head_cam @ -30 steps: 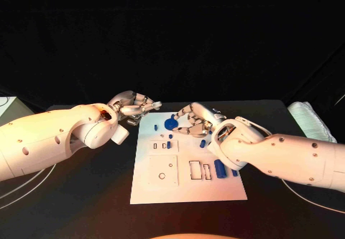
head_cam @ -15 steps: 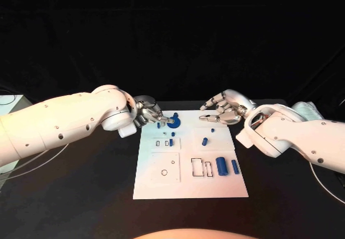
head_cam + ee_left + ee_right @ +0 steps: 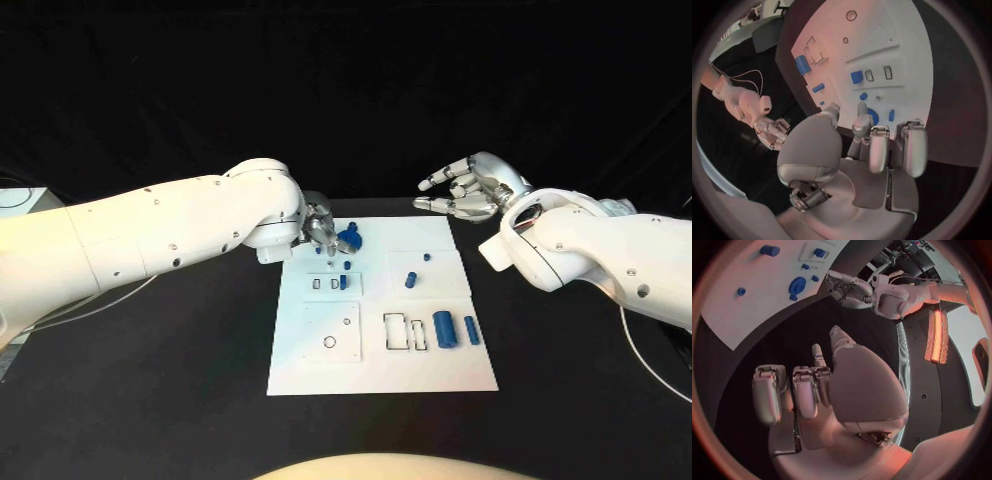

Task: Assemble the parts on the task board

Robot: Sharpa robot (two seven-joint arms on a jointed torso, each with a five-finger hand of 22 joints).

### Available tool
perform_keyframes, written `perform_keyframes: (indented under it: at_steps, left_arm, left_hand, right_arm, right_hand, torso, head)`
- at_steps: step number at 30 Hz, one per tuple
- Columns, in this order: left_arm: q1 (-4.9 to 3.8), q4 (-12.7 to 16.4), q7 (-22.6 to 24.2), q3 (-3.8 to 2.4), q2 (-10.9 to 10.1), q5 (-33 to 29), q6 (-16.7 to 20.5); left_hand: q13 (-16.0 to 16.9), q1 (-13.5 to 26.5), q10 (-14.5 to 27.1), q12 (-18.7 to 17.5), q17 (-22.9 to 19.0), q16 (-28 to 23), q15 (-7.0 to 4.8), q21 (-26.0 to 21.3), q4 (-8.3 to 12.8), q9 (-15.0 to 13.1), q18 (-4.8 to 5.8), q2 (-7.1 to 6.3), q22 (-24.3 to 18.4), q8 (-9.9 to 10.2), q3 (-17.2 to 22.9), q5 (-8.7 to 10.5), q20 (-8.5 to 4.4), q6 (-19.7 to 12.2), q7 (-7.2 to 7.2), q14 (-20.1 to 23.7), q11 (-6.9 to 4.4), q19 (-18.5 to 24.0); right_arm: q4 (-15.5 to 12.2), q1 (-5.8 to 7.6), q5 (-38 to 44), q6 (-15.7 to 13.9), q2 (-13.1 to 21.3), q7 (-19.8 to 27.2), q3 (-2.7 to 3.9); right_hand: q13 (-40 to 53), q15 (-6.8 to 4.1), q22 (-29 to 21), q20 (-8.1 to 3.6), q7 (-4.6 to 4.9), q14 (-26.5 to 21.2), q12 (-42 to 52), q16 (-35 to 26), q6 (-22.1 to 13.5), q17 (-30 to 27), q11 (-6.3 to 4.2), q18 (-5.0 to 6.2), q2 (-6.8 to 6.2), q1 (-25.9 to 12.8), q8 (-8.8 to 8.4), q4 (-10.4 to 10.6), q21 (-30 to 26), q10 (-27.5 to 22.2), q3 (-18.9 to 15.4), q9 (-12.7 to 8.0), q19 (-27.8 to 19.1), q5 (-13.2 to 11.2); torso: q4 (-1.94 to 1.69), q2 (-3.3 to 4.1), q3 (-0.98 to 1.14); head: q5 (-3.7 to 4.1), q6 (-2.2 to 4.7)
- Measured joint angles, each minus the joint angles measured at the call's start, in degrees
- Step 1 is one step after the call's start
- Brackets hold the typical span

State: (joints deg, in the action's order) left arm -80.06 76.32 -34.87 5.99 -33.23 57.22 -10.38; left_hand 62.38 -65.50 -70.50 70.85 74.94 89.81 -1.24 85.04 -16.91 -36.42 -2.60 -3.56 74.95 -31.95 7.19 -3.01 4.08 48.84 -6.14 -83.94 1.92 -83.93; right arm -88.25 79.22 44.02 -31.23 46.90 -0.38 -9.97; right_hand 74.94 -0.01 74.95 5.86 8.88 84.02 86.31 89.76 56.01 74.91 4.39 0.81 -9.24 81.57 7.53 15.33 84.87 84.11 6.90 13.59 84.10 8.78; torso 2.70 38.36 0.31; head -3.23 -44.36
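The white task board (image 3: 378,355) lies mid-table with several blue parts on it. A round blue part (image 3: 349,238) sits near its far left corner, a larger blue block (image 3: 443,327) and a slimmer piece (image 3: 472,331) near the right edge. My left hand (image 3: 320,235) hovers at that far left corner, its fingertips (image 3: 861,121) beside the round part (image 3: 872,116), holding nothing; contact cannot be told. My right hand (image 3: 464,190) is raised off the board's far right corner, fingers apart and empty. The right wrist view shows this hand (image 3: 811,390), the board (image 3: 742,310) and the left hand (image 3: 845,287).
Small blue pegs (image 3: 411,279) stand mid-board, and another blue part (image 3: 342,284) sits in a slot at the left. Empty outlined slots (image 3: 394,337) lie near the block. A pale bundle (image 3: 623,208) rests at the table's right edge, a cable (image 3: 87,305) at the left.
My right hand has drawn back from over the round part to the board's far right. My left hand has moved in to the round part.
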Motion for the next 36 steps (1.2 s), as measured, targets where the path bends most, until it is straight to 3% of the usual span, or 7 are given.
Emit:
perform_keyframes:
  at_steps: [3,9,12,14,19,28,36]
  left_arm:
    - [-0.09,-0.8,-0.7,0.68,1.1,0.2,-1.1]
    - [-0.1,-1.7,-1.6,2.17,2.3,0.0,-3.5]
    - [-0.09,-2.1,-1.9,2.56,2.8,-0.2,-4.4]
    - [-0.08,-2.3,-2.0,2.7,3.1,-0.3,-4.9]
    - [-0.07,-2.9,-2.0,2.95,3.8,-0.6,-5.7]
    - [0.2,-4.1,-2.0,3.33,4.9,-1.0,-6.1]
    - [0.54,-5.1,-1.8,3.67,5.5,-1.3,-6.1]
  left_hand:
    - [0.0,0.4,0.1,0.0,0.0,0.0,0.0,0.0,0.0,-0.4,0.0,0.38,0.0,0.0,0.0,0.0,0.0,0.0,0.0,0.0,-0.08,0.0]
    - [-0.2,0.4,0.3,-0.3,0.0,0.0,0.0,0.0,0.0,-0.5,0.0,0.38,0.0,0.0,0.0,0.0,0.0,-0.2,-0.2,0.0,0.13,0.0]
    - [-0.4,0.4,0.5,-0.3,0.0,0.0,0.0,0.0,0.0,-0.6,0.0,0.38,0.0,0.0,0.0,0.0,0.0,-0.4,0.0,0.0,-0.07,0.0]
    - [-0.4,0.6,0.5,-0.3,0.0,0.0,0.01,0.0,0.0,-0.7,0.0,0.61,0.0,0.0,0.0,0.0,0.01,-0.4,-0.01,0.0,-0.07,0.0]
    - [-0.4,0.6,0.5,-0.3,0.0,0.0,0.01,0.0,0.0,-0.8,0.0,0.61,0.0,0.0,0.0,0.0,0.01,-0.4,0.0,0.0,-0.07,0.0]
    - [-0.6,0.2,0.7,-0.5,0.0,0.0,0.01,0.0,0.1,-1.4,0.0,1.01,0.0,-0.2,0.7,0.0,0.01,-0.9,-0.1,0.0,0.14,0.0]
    - [-0.6,-0.2,1.0,-0.8,0.0,0.0,0.01,0.0,0.2,-2.0,-0.01,1.38,0.0,-0.2,1.8,0.0,0.01,-1.0,-0.19,0.0,0.22,0.0]
  right_arm:
    - [0.8,0.12,-0.7,-0.8,-0.5,0.6,0.05]
    - [2.6,0.43,-3.1,-2.6,-1.6,2.7,0.11]
    - [3.9,0.6,-5.1,-3.5,-2.2,4.2,0.13]
    - [4.7,0.71,-6.7,-4.0,-2.6,5.2,0.13]
    - [5.9,0.85,-9.8,-4.9,-3.1,6.9,0.13]
    - [6.5,0.93,-13.0,-5.6,-3.5,8.9,0.13]
    - [6.8,0.95,-14.7,-5.6,-3.8,9.8,0.13]
  right_hand:
    - [0.0,0.0,0.0,0.0,0.06,0.0,-1.9,0.0,-0.5,0.0,0.0,0.31,-0.2,-0.2,0.0,0.0,-2.2,0.0,0.0,0.0,0.0,0.0]
    - [0.0,0.0,-0.8,-0.04,0.13,0.0,-11.4,-4.3,-1.9,0.0,-0.17,4.16,-0.67,0.3,1.1,0.0,-17.2,-4.8,1.3,0.4,-4.0,0.3]
    - [-8.1,0.19,-14.1,0.22,0.36,-2.5,-26.5,-15.3,-3.5,-1.4,0.21,8.09,-1.04,0.6,2.26,0.0,-39.1,-15.5,3.0,0.7,-12.9,0.3]
    - [-18.5,0.47,-22.4,0.44,0.7,-6.7,-38.2,-23.8,-4.4,-7.3,1.34,9.38,-1.48,1.1,3.33,0.1,-51.1,-22.0,4.5,0.9,-16.5,0.7]
    - [-29.4,1.01,-31.1,0.83,1.23,-14.8,-46.4,-44.0,-6.3,-21.5,1.31,9.38,-2.29,0.9,5.15,0.3,-61.2,-25.9,7.4,1.3,-17.2,0.7]
    - [-50.4,3.53,-48.2,3.44,2.36,-18.5,-59.5,-67.4,-8.1,-32.3,2.45,9.38,-4.11,-0.3,7.75,-0.1,-77.2,-27.9,12.4,1.7,-18.4,1.0]
    - [-61.0,4.8,-58.0,5.54,3.13,-20.2,-65.0,-77.1,-8.0,-39.7,3.92,9.38,-4.92,-1.2,7.75,-1.9,-81.1,-26.8,14.6,0.9,-20.5,1.2]
  torso:
    - [0.03,0.03,-0.03]
    - [-0.08,0.02,-0.08]
    - [-0.16,0.01,-0.1]
    - [-0.17,0.01,-0.14]
    - [-0.11,0.0,-0.16]
    - [-0.14,-0.01,-0.15]
    - [-0.15,0.01,-0.14]
  head:
    - [0.02,-0.18]
    - [0.35,-0.41]
    - [0.43,-0.45]
    - [0.43,-0.46]
    - [0.44,-0.62]
    - [0.49,-0.81]
    - [0.59,-1.01]
